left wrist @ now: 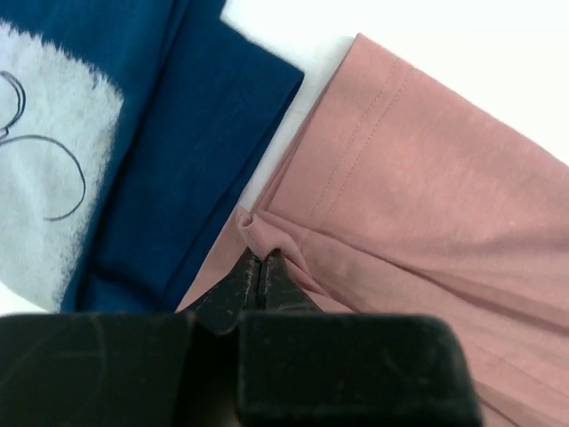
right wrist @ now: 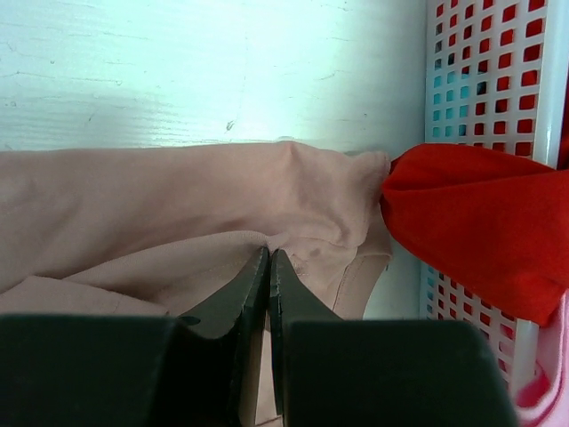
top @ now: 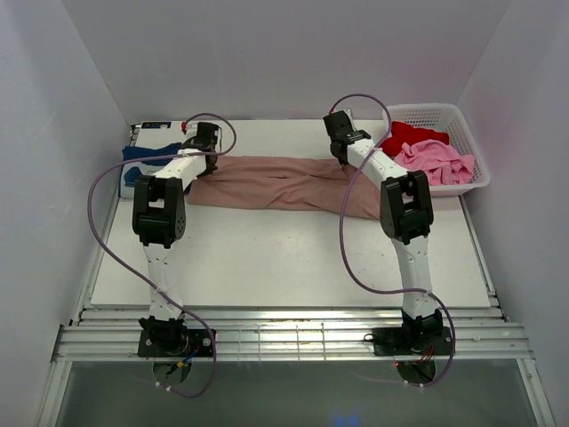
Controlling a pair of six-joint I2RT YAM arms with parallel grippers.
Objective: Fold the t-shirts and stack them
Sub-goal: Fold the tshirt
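The dusty pink-tan t-shirt [top: 284, 182] is lying as a long band across the far part of the table [top: 284, 258], apparently mid-fold, with the left gripper [left wrist: 260, 267] and right gripper [right wrist: 268, 258] each pinching one end. A navy t-shirt [top: 147, 156] is sitting folded just beside its left end. The red t-shirt [top: 407, 135] and bright pink t-shirt [top: 436, 162] are waiting in the white basket [top: 462, 120], with red cloth crowding the band's right end.

The dusty pink-tan tee [top: 284, 182] is stretched as a creased band across mid-frame; the navy tee [top: 147, 156] is laid folded at upper left; the red tee [top: 404, 135] and bright pink tee [top: 436, 163] are heaped at upper right.
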